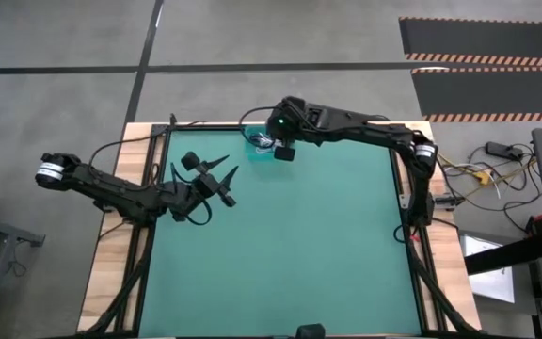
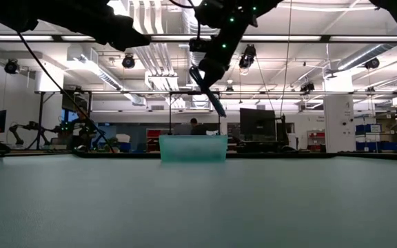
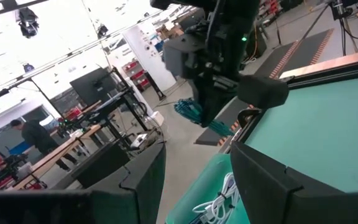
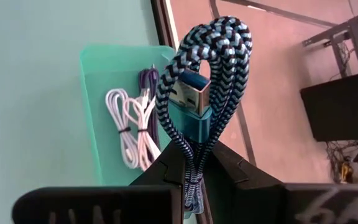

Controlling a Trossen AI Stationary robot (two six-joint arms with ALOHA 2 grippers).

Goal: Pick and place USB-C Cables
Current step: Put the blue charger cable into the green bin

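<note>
Right now my right gripper (image 4: pixel 191 168) has its fingers (image 4: pixel 157 171) clenched on a braided USB-C cable (image 4: pixel 204 81), pinched low on the bundle so the folded loops and the teal plug stand up clear of the pads. I judge that hold is deliberate: gripping across the gathered strands keeps the bundle from unravelling, and it hangs free of the fingers for a clean drop.

That cable is woven in a dark and pale blue herringbone, folded back on itself several times, with a teal metallic connector nestled in the middle of the loops. It looks stiff enough to keep its shape once let go.

Moving outward, the gripper sits above the far edge of the desk (image 1: pixel 290 245), directly over a translucent green bin (image 4: pixel 110 68). From the low view the cable dangles above the bin's rim, not yet inside. Two white cables (image 4: pixel 129 127) already lie in the bin, each coiled and tied at the waist, with a darker purplish one (image 4: pixel 148 81) just beside them near the back wall. So I read this as the last stretch of a placement: lower a little, then release.

My left gripper (image 1: pixel 216 179) waits over the desk's left part, its fingers spread and holding nothing, well apart from the bin.
</note>
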